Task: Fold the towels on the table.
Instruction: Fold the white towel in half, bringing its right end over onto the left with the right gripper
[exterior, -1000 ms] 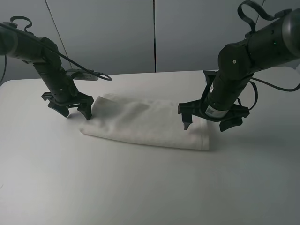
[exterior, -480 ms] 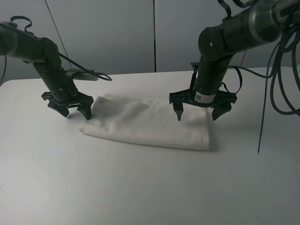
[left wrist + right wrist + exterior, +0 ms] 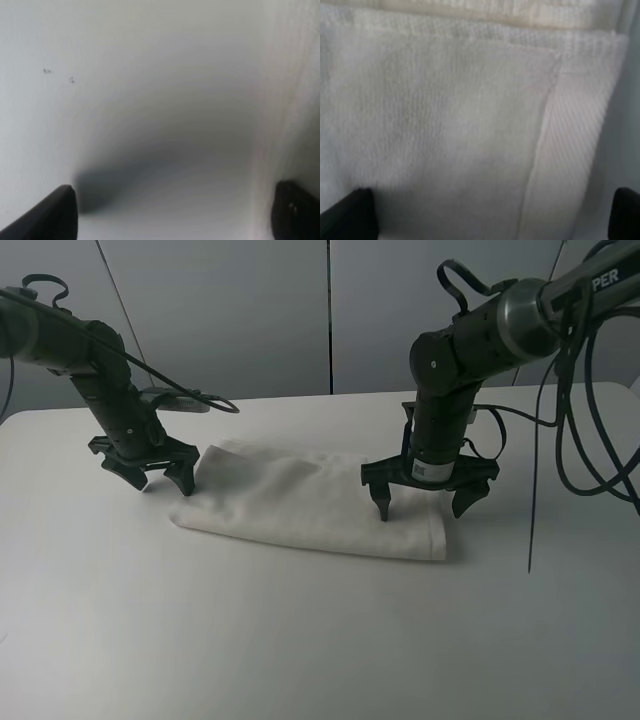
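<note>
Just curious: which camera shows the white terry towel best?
The exterior high view: the white terry-cloth towel shows nearly whole. The right wrist view gives only weave and hem close up; the left wrist view, one blurred edge.

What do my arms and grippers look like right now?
Both are matte black with rounded joints and loose black cables. The left gripper and right gripper have two tapered fingers each. A white label sits above the right gripper.

Your left arm (image 3: 105, 390) slopes down from the left edge to the left gripper (image 3: 165, 483), pointing down with jaws spread wide; your right arm (image 3: 450, 370) bends in from the right, forearm near vertical, right gripper (image 3: 422, 512) pointing down, jaws equally wide, both empty.
</note>
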{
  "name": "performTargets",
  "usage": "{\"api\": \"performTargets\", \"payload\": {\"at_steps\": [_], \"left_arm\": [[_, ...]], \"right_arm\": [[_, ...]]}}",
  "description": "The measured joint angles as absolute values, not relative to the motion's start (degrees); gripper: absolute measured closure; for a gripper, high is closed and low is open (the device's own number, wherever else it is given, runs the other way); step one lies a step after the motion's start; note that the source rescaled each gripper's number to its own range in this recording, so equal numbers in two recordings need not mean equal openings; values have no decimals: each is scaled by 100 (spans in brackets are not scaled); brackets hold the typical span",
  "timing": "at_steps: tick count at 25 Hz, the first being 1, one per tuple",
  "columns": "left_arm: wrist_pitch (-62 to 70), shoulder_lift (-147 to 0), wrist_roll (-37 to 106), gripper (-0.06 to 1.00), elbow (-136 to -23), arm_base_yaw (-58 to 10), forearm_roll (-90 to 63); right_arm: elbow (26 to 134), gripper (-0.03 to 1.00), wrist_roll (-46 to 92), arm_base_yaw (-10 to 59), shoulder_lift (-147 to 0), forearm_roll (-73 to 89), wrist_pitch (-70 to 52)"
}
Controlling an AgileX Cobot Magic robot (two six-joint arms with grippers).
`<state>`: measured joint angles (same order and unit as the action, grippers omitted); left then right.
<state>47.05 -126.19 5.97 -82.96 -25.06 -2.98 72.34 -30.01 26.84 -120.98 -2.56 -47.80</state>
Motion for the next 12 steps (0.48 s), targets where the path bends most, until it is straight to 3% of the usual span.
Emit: {"api": "performTargets", "payload": {"at_steps": [4, 6, 12], "left_arm": [[4705, -12619, 593, -5, -8296, -2506, -286], [4705, -12619, 593, -5, -8296, -2506, -276], [4705, -12619, 593, -5, -8296, -2506, -276]], "right_arm": [[7248, -1, -3001, 2684, -12098, -256, -4769], [7248, 10, -3001, 2684, -12098, -244, -4746], [7248, 72, -2989, 2684, -12117, -236, -4631]]}}
